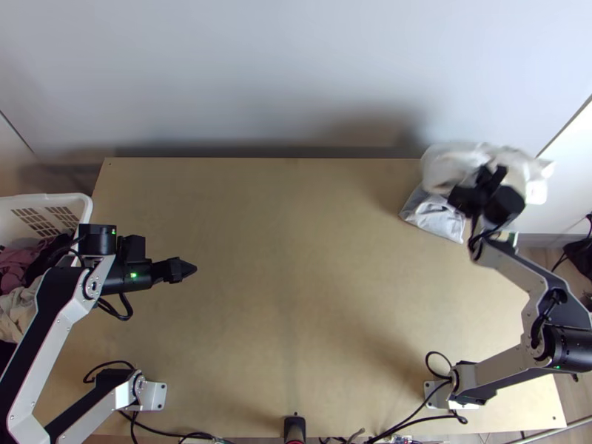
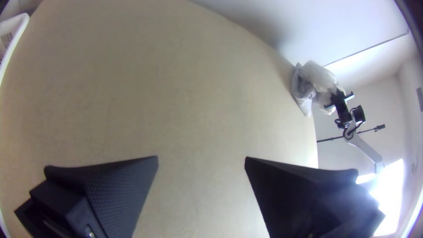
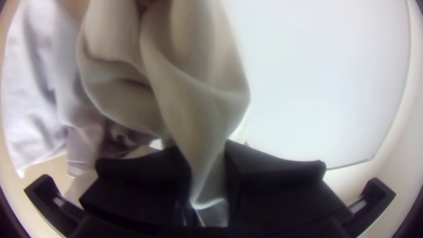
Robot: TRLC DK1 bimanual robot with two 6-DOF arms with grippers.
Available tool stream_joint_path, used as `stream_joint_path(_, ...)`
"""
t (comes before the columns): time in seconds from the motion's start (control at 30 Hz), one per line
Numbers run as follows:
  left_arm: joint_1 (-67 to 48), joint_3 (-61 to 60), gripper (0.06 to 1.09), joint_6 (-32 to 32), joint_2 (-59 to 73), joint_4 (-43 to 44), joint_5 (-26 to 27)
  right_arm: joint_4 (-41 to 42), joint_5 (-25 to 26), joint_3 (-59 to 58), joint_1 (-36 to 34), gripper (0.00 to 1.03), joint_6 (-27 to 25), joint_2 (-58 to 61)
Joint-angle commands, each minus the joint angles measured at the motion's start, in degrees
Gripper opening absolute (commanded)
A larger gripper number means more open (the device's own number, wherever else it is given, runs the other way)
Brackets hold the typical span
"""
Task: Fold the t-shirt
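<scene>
Right pincer (image 1: 485,181) outstretched, seemingly clamped on cloth (image 3: 198,101)

In the top view, the right gripper (image 1: 490,176) is blurred at the table's (image 1: 281,296) far right, and so is the beige cloth (image 1: 444,166) around it, its edges lost. That cloth hides part of the white cloth (image 1: 438,216). In the right wrist view, the beige cloth runs out past the picture's edge, its pinched end partly hidden between the black fingers (image 3: 273,185). On the left, the basket (image 1: 52,200) is cut off, and the left arm (image 1: 55,318) covers some of its clothes (image 1: 18,266). A black thing (image 1: 581,255) at the right edge is cut off, too little to name.
</scene>
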Motion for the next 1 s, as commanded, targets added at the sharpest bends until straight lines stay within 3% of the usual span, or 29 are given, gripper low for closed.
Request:
stream_joint_path(0.0,0.1,-0.47,1.01,-0.49,0.26,-0.02,0.17,2.98,0.12,-12.1,1.66,0.03,2.56,1.76)
stream_joint_path(0.27,0.9,-0.83,1.01,0.3,0.0,-1.08,0.08,4.48,4.07,-14.83,6.23,0.03,9.24,6.24)
stream_joint_path(0.4,0.9,0.84,1.01,0.3,0.17,-1.78,0.17,3.6,4.07,-15.62,6.49,0.03,9.15,6.33)
stream_joint_path(0.43,0.9,1.2,1.01,0.21,0.17,-2.04,0.17,3.6,4.07,-15.79,6.49,0.13,9.24,6.42)
stream_joint_path(0.47,0.9,1.46,1.01,0.21,0.26,-2.31,0.17,3.6,4.07,-15.88,6.41,0.32,9.33,6.42)
stream_joint_path(0.53,0.9,2.08,1.01,0.12,0.44,-2.75,0.26,3.51,4.07,-16.23,6.14,0.83,10.91,6.06)
stream_joint_path(0.57,0.9,2.43,1.01,0.04,0.52,-3.1,0.34,3.51,4.25,-16.5,6.14,0.98,10.91,5.98)
stream_joint_path(0.8,1.16,3.22,1.02,-0.14,0.79,-3.63,0.96,2.37,4.16,-16.41,6.93,0.99,10.73,-1.49)
stream_joint_path(0.87,2.21,3.22,1.03,-0.14,0.79,-2.92,0.96,-0.62,4.16,-13.95,8.34,0.99,15.65,-6.59)
stream_joint_path(0.97,4.5,3.92,1.03,-0.49,0.79,-1.34,0.96,-7.3,4.78,-7.44,9.57,0.99,27.7,-13.36)
